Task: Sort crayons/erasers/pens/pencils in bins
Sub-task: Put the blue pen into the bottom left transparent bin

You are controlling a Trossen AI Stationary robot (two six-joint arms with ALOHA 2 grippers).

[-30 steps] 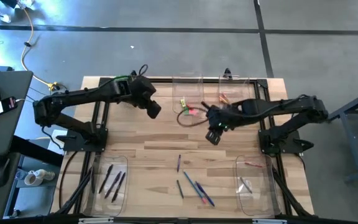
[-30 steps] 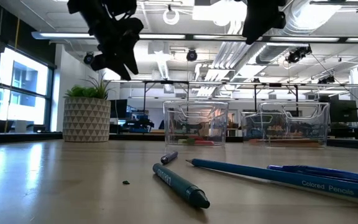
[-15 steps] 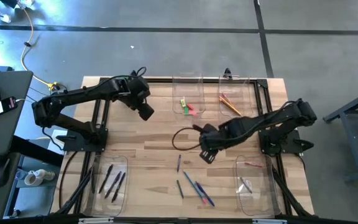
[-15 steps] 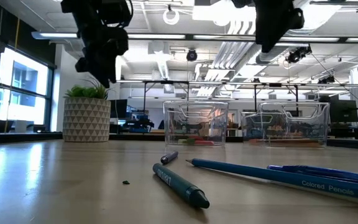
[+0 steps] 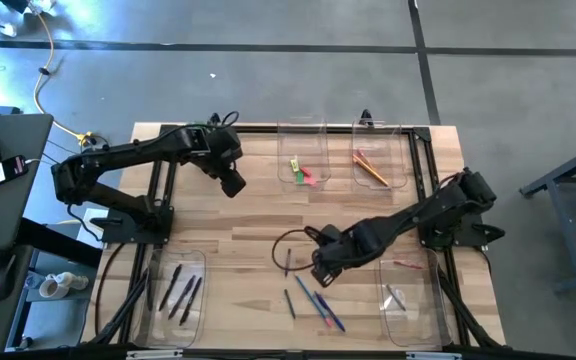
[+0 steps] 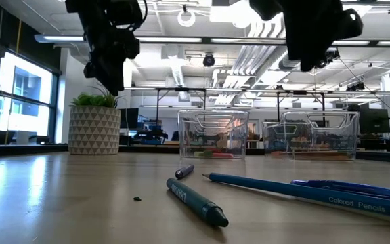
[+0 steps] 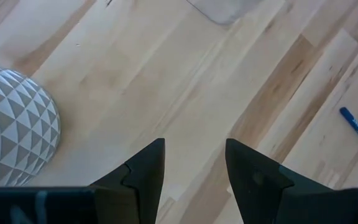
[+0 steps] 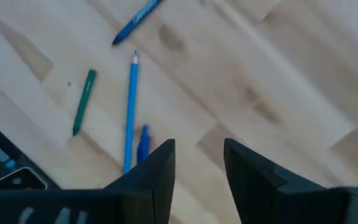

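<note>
overhead and low view: erasers (image 5: 301, 171) in bin (image 5: 302, 132)

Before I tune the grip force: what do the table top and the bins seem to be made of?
The table top looks like light wood planks, matte: grain and board seams show. The bins look like clear, glossy hard plastic, since the contents and room show through the walls. The right gripper hovers open over the loose sticks; the left gripper waits open.
</note>
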